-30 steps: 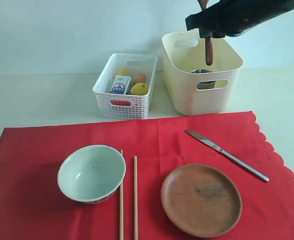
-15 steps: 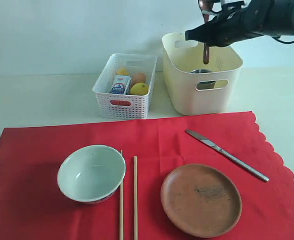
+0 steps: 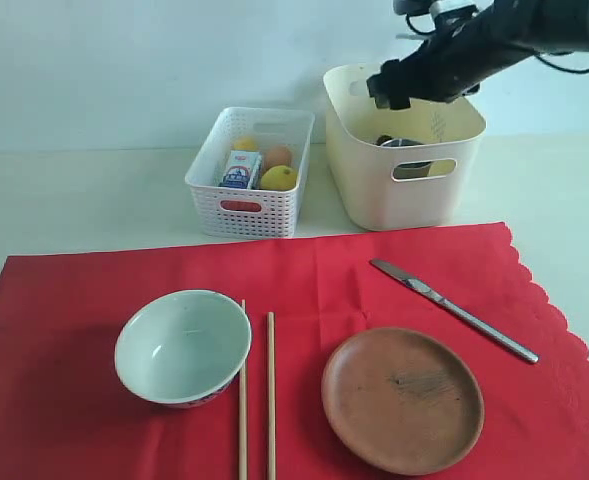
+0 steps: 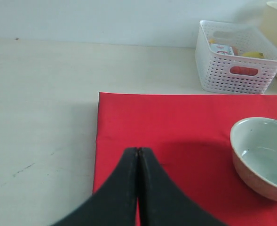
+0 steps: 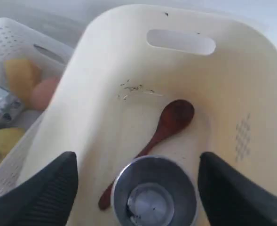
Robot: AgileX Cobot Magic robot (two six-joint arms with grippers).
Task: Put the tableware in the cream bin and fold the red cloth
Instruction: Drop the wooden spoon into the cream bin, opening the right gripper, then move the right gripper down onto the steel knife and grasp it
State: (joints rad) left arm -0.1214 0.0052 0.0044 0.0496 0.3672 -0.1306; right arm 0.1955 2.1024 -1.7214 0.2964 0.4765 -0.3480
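Observation:
My right gripper (image 3: 399, 88) hangs open over the cream bin (image 3: 366, 165); inside the bin (image 5: 105, 117) lie the dark wooden spoon (image 5: 162, 127) and the steel cup (image 5: 153, 194), with the spoon's handle end passing beside the cup. On the red cloth (image 3: 324, 280) sit the pale green bowl (image 3: 183, 346), two chopsticks (image 3: 271, 395), the brown plate (image 3: 403, 399) and the metal knife (image 3: 454, 310). My left gripper (image 4: 138, 151) is shut and empty above the cloth's corner (image 4: 143, 117), with the bowl (image 4: 263, 155) off to its side.
A white lattice basket (image 3: 206, 180) with a lemon (image 3: 280, 178), an egg and a small carton stands left of the cream bin. Pale tabletop (image 3: 84, 200) surrounds the cloth, whose scalloped edge (image 3: 559, 305) is on the right.
The right gripper opened and let the wooden spoon drop into the cream bin, where it now lies beside the cup. The left gripper has not moved.

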